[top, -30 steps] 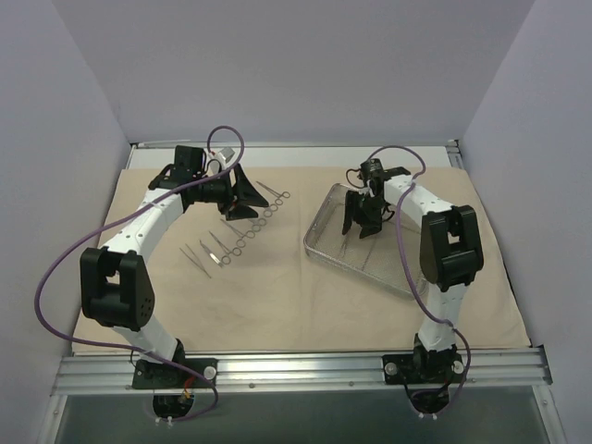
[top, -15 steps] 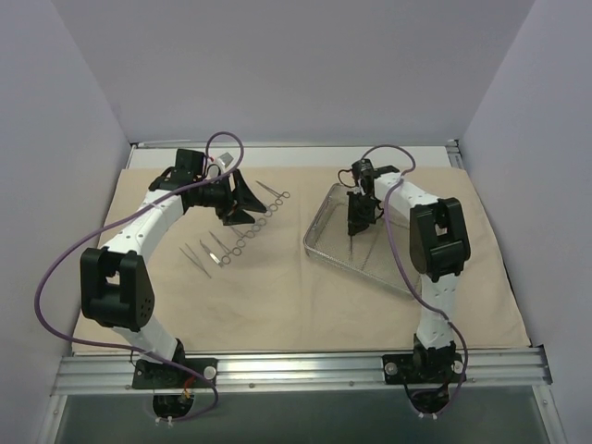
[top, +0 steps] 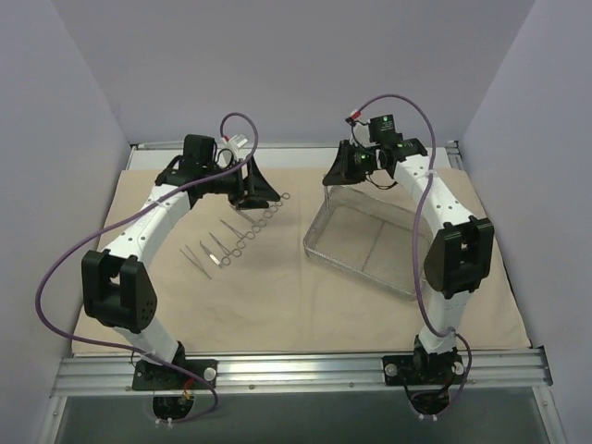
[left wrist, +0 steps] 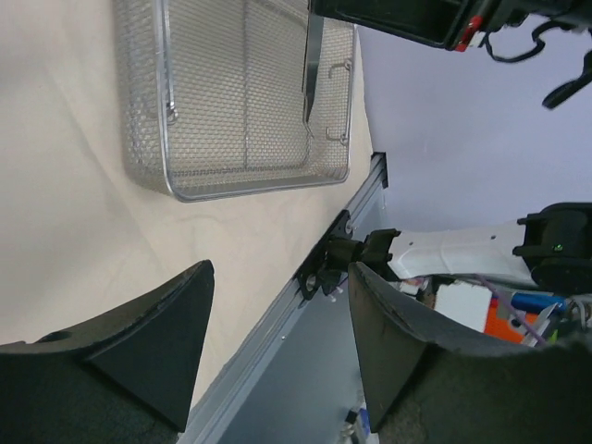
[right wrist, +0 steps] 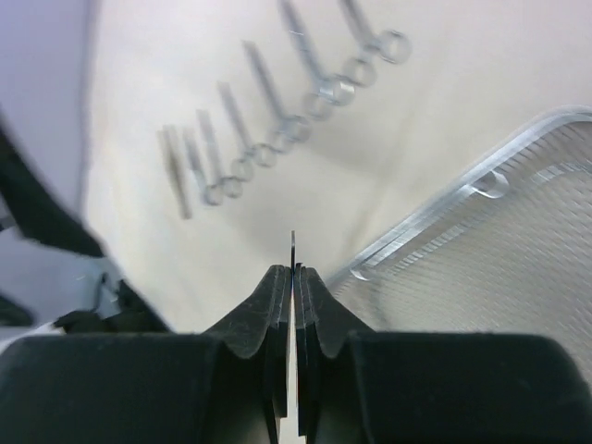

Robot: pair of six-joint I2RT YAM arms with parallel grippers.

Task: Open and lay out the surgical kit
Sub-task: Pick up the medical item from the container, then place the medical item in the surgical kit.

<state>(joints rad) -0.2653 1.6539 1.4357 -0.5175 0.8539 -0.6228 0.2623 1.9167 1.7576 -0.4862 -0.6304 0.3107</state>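
1. Two end effectors are held above the cloth (top: 277, 305); the left end effector (top: 258, 189) is spread open over the far end of the row of scissors and forceps (top: 242, 237).
2. The right end effector (right wrist: 292, 276) is closed on a thin steel instrument (left wrist: 313, 65); it is held above the far corner of the mesh tray (top: 370, 242).

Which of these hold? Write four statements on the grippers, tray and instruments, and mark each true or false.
1. The right gripper is shut on a thin steel instrument. True.
2. The left gripper is clamped on forceps. False: it is open and holds nothing.
3. The rectangular silver wire-mesh tray rests on the large beige cloth wrap. True.
4. The ring-handled steel instruments lie inside the tray. False: they lie in a row on the cloth, left of the tray.
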